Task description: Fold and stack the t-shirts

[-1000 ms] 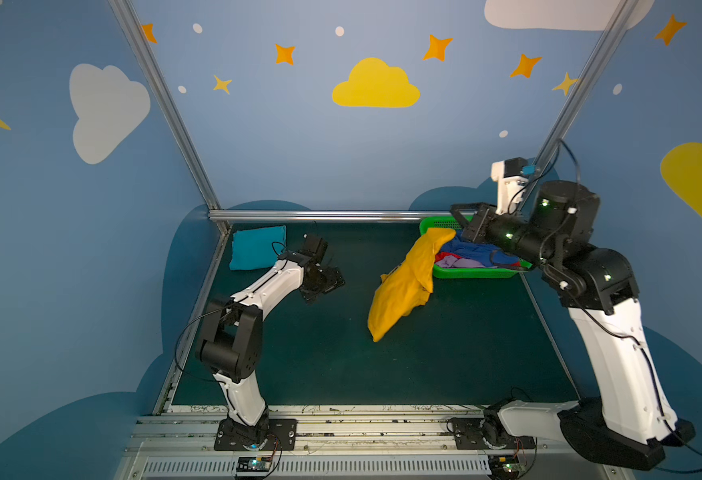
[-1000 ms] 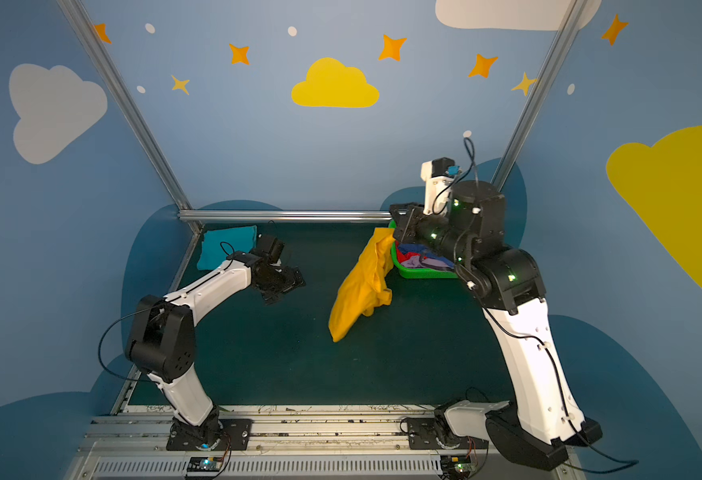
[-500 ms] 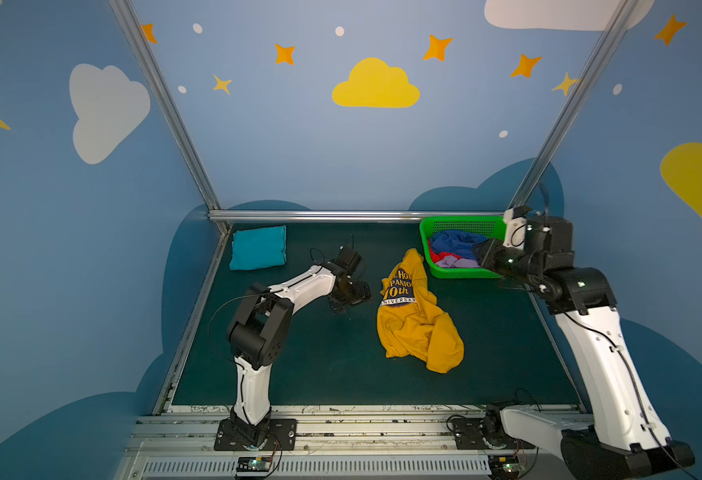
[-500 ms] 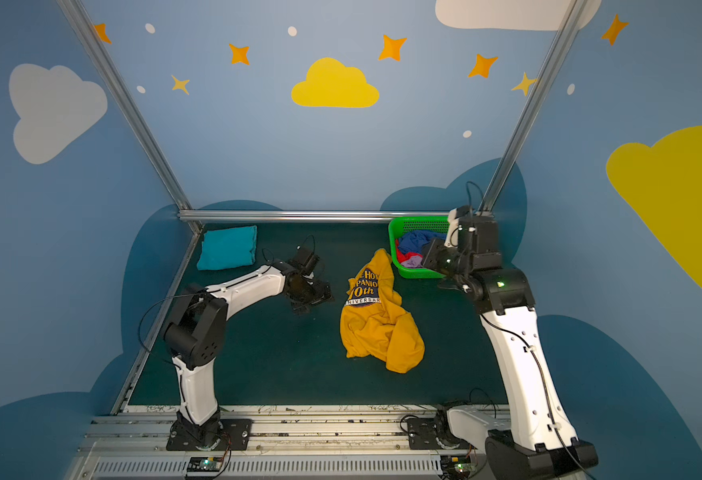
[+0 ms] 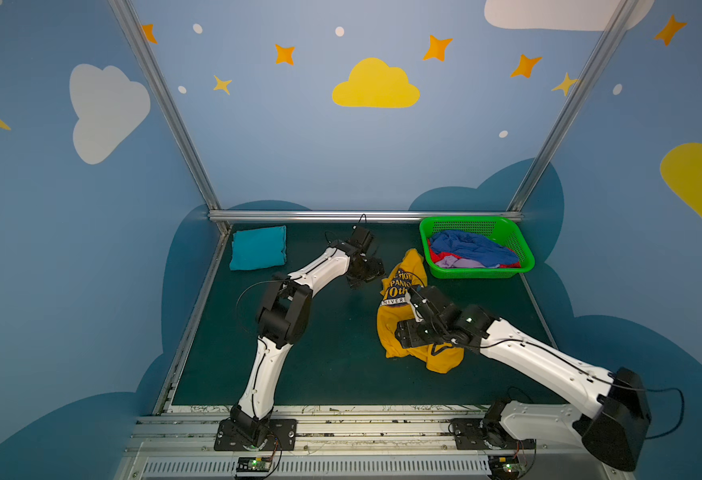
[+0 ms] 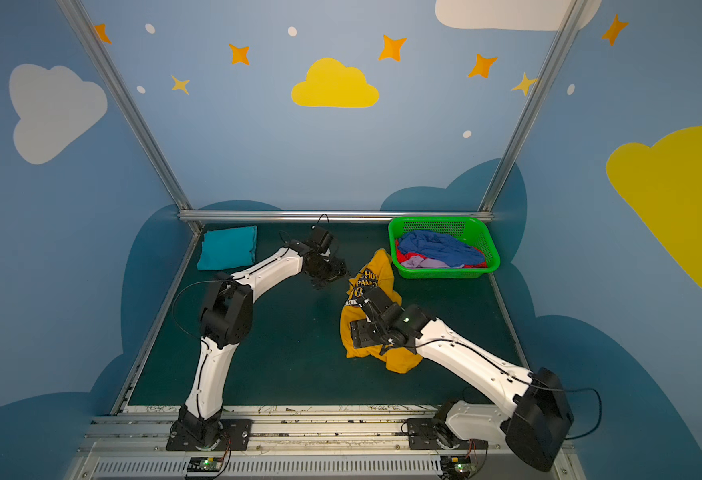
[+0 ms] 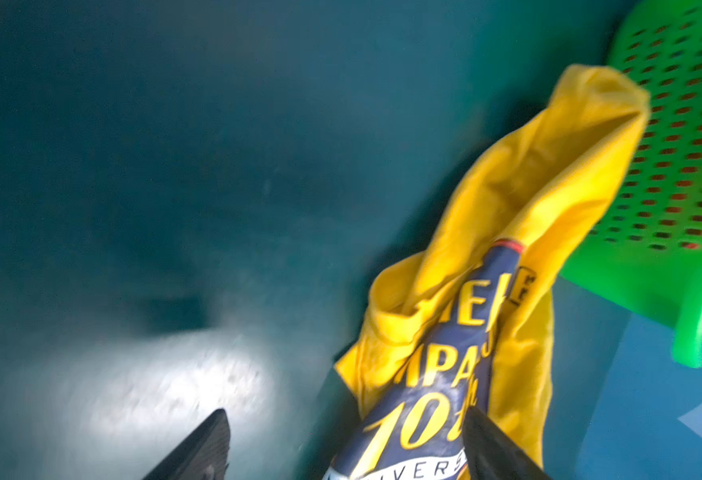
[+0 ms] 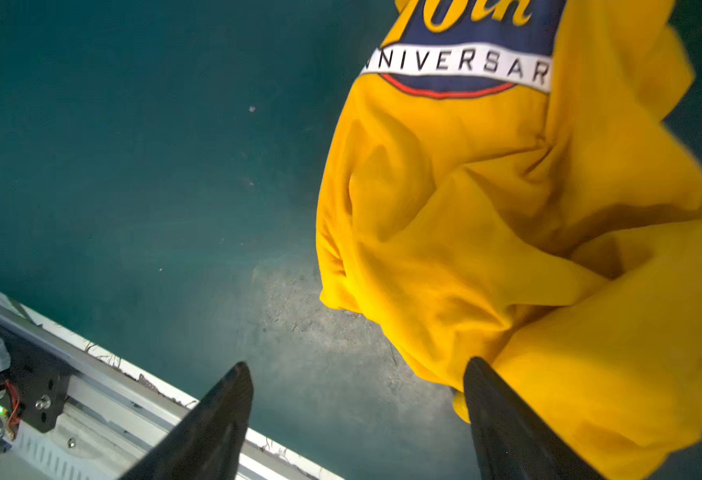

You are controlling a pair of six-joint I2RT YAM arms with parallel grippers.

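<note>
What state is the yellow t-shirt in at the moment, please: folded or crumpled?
Crumpled, not folded: the yellow t-shirt lies in a bunched, wrinkled heap on the mat, its print creased.

On the table point(image 5: 332, 365), the printed t-shirt point(image 5: 387, 328) lies right of centre, its far end just beside the basket point(image 5: 478, 273) in the back right corner. More t-shirts point(image 5: 465, 247) lie heaped in that basket. A folded t-shirt point(image 5: 258, 248) sits back left. My left gripper point(image 7: 345, 411) is left of the printed t-shirt, and my right gripper point(image 8: 357, 363) is above its near half.
</note>
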